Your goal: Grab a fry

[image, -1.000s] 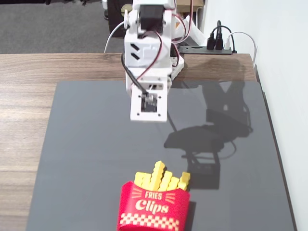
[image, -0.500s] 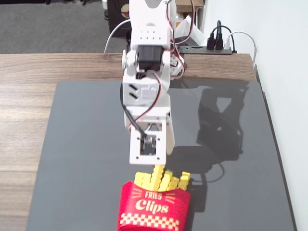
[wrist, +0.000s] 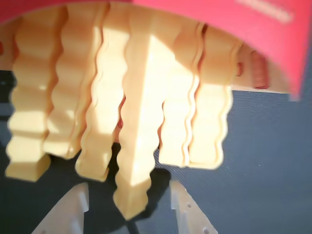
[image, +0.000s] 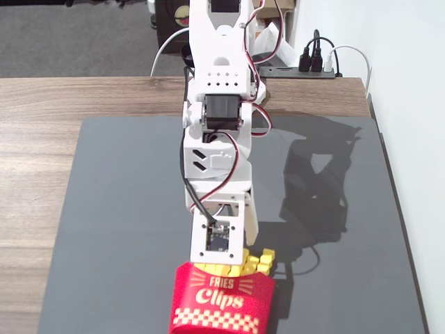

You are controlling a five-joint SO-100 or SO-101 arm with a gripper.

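In the wrist view the fry (wrist: 139, 122) is the longest of several wavy yellow sticks poking out of the red carton (wrist: 253, 34). Its tip reaches down between my two white fingers (wrist: 73, 204), with a gap on each side. My gripper (wrist: 127, 189) is open around that tip and touches nothing. Shorter fries (wrist: 63, 107) hang left and right of it. In the fixed view the arm's wrist (image: 221, 233) stands right over the carton (image: 221, 300), lettered "FRIES Clips". Yellow fry tops (image: 256, 263) show beside it; only one jaw is visible there.
The carton stands at the near edge of a dark grey mat (image: 118, 209) on a wooden table (image: 42, 139). A black power strip with plugs (image: 313, 66) lies at the back right. A white wall (image: 410, 139) borders the right side.
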